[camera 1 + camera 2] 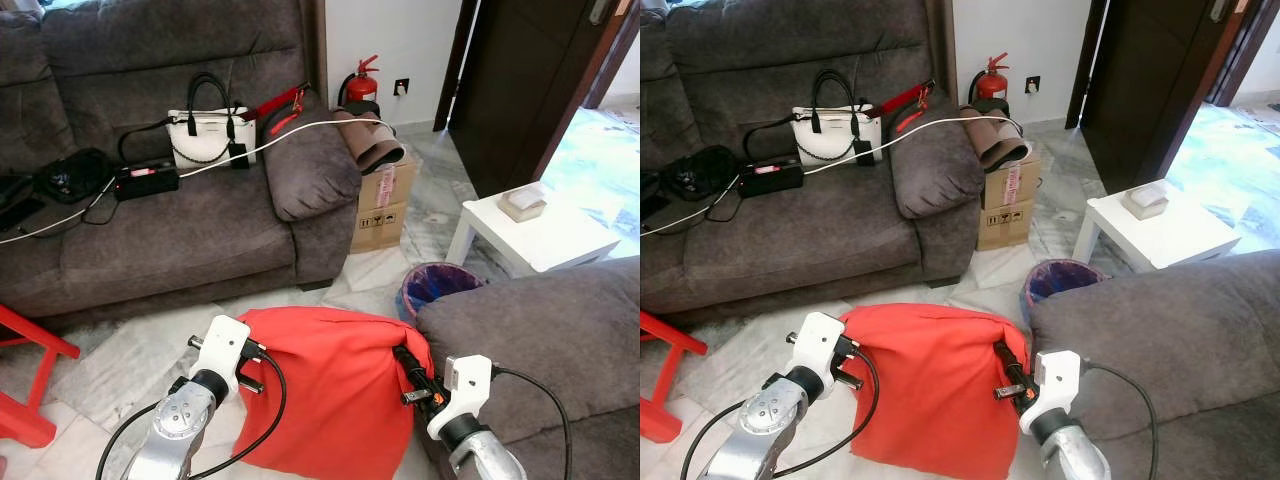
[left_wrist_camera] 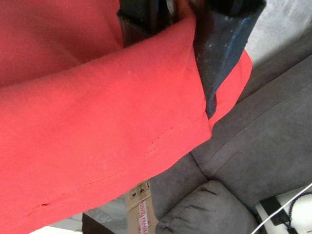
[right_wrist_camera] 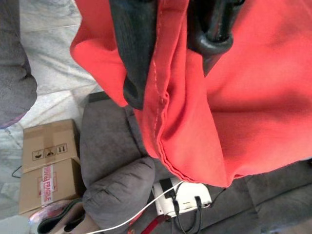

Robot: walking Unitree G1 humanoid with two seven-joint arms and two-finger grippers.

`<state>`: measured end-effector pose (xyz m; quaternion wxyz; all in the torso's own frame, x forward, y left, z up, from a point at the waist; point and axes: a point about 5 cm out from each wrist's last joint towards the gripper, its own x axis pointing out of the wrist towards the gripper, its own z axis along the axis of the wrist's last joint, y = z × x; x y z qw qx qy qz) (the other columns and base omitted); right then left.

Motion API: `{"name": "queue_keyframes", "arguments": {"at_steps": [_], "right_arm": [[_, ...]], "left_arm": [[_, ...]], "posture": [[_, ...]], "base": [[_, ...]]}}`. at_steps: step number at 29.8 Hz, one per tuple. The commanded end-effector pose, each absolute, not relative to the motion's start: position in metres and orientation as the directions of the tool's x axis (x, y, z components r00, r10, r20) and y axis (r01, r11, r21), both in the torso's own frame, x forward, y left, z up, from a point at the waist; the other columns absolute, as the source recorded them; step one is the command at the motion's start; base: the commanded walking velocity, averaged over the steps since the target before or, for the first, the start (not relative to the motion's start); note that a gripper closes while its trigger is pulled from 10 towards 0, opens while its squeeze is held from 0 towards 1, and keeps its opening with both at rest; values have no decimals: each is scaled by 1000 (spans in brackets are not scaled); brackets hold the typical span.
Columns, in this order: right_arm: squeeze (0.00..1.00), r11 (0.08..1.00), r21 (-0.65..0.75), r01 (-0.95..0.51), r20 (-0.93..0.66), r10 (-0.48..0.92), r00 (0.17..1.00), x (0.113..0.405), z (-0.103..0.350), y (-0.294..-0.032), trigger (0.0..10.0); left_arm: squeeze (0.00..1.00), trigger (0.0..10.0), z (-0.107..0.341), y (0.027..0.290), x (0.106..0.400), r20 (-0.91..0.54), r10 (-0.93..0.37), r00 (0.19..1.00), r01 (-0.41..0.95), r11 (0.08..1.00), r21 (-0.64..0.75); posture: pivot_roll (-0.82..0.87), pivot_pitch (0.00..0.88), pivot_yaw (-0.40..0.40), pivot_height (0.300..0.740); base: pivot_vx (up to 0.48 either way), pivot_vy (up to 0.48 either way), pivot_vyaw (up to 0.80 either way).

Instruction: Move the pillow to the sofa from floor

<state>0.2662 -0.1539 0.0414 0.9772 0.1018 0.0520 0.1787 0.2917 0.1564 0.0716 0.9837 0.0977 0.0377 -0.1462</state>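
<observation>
A red pillow [image 1: 335,390] hangs between my two grippers above the marble floor, in front of the grey sofa [image 1: 150,240]. My left gripper [image 1: 252,352] is shut on the pillow's upper left corner. In the left wrist view the seam is pinched between the black fingers [image 2: 222,58]. My right gripper [image 1: 405,362] is shut on the upper right corner, with fabric bunched between its fingers [image 3: 139,58]. Whether the pillow's lower edge touches the floor cannot be told.
The sofa seat holds a white handbag [image 1: 208,135], a black bag [image 1: 70,175], a power strip and a white cable. A second grey sofa [image 1: 540,330] is close on my right. Cardboard boxes [image 1: 380,205], a bin [image 1: 435,285], a white table [image 1: 590,245] and a red stool [image 1: 25,370] stand around.
</observation>
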Motion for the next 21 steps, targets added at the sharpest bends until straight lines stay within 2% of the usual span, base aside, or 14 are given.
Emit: {"name": "queue_keyframes", "arguments": {"at_steps": [1,4,6,10,12,14,21], "right_arm": [[0,926,229,-301,23,305,952,274,56,-156,10000],[0,932,227,-283,43,281,959,275,59,-157,10000],[0,945,235,-227,72,216,974,275,64,-161,10000],[0,940,320,-119,72,101,992,274,62,-163,10000],[0,931,349,-109,68,90,994,273,60,-159,10000],[0,948,289,-136,69,121,990,271,58,-151,10000],[0,944,326,-54,64,35,997,272,58,-156,10000]], "left_arm": [[0,10000,91,160,295,-3,-261,965,257,950,180],[0,10000,90,160,294,-5,-257,966,254,951,178],[0,10000,89,161,292,-2,-256,967,252,952,175],[0,10000,88,165,293,-5,-248,969,244,952,184],[0,10000,89,166,294,3,-245,970,240,952,188],[0,10000,89,167,295,9,-231,973,226,956,186],[0,10000,88,167,293,12,-221,975,216,960,177]], "posture": [[26,119,72,740],[27,115,72,740],[17,103,78,740],[-10,92,91,740],[-9,86,92,740],[-6,77,94,740],[-13,56,95,740]], "base": [[0,0,0],[0,0,0],[0,0,0],[0,0,0],[0,0,0],[0,0,0],[0,0,0]]}}
